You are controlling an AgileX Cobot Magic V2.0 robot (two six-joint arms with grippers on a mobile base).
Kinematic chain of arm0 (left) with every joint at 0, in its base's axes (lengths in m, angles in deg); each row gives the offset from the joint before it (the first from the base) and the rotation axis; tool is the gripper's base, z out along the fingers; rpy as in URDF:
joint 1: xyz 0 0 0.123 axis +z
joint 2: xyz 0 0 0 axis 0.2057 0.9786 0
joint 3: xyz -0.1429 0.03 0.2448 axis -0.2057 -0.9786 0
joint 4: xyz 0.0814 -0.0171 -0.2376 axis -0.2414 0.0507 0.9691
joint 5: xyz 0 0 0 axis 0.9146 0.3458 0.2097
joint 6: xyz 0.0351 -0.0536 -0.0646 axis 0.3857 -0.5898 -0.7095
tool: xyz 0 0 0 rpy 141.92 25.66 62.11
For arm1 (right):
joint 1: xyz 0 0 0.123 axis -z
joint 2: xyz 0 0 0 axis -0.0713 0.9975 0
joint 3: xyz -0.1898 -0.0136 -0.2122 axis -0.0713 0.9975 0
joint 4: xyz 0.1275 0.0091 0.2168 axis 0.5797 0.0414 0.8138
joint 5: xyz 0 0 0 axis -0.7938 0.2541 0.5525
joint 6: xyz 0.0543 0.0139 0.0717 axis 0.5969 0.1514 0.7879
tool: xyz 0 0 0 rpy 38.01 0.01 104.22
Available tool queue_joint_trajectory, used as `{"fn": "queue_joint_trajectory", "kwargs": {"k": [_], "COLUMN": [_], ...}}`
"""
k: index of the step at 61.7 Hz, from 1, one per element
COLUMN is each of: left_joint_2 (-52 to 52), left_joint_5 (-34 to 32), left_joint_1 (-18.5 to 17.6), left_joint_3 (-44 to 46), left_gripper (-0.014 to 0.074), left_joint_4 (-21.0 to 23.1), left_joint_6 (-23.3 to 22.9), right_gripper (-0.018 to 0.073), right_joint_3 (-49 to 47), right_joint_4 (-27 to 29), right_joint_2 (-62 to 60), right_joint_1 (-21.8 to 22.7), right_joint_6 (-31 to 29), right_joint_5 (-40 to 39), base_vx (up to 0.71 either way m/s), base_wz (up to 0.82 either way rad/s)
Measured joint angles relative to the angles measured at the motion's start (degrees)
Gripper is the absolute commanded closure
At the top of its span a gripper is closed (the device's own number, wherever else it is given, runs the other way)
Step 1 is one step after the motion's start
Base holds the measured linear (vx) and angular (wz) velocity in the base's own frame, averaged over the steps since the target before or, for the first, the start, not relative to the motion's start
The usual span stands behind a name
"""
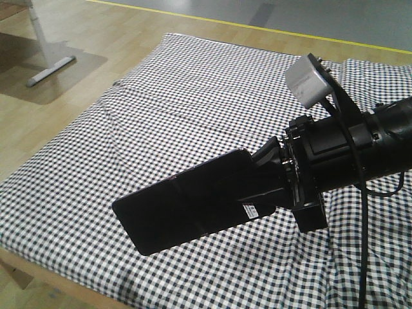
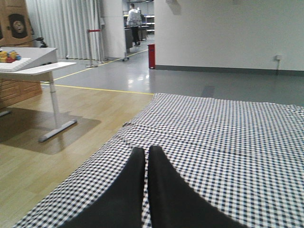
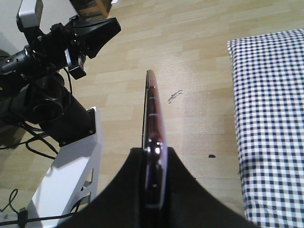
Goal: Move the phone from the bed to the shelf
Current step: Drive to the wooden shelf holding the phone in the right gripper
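The phone (image 1: 187, 209), a thin glossy black slab with a small white sticker, hangs in the air above the bed's near edge. My right gripper (image 1: 273, 183) is shut on one end of it, with the arm coming in from the right. The right wrist view shows the phone (image 3: 153, 109) edge-on, its pinkish metal rim clamped in my right gripper (image 3: 154, 153), with wooden floor below. The bed (image 1: 193, 103) in black-and-white check sheet spreads under and behind it. My left gripper (image 2: 146, 151) is shut on nothing, over the floor, short of the bed (image 2: 228, 128). The shelf is out of view.
A white desk (image 2: 28, 66) stands on the wooden floor left of the bed, its foot (image 1: 50, 71) showing in the front view. My left arm (image 3: 52, 42) and the white robot base (image 3: 71, 175) lie left of the held phone. A red bin (image 2: 151, 56) stands far back.
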Motion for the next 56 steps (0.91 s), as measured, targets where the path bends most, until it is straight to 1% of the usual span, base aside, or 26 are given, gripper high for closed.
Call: {"fn": "queue_joint_trajectory", "kwargs": {"k": [56], "left_joint_2": [0.0], "left_joint_5": [0.0], "left_joint_1": [0.0], "left_joint_3": [0.0], "left_gripper": [0.0595], "left_joint_4": [0.0], "left_joint_6": [0.0], "right_gripper": [0.0561], "right_joint_3": [0.0], "right_joint_4": [0.0], "right_joint_2": [0.0], "right_joint_1": [0.0], "right_joint_6": [0.0], "right_joint_5": [0.0], "base_vx": [-0.07], "base_wz": [0.26]}}
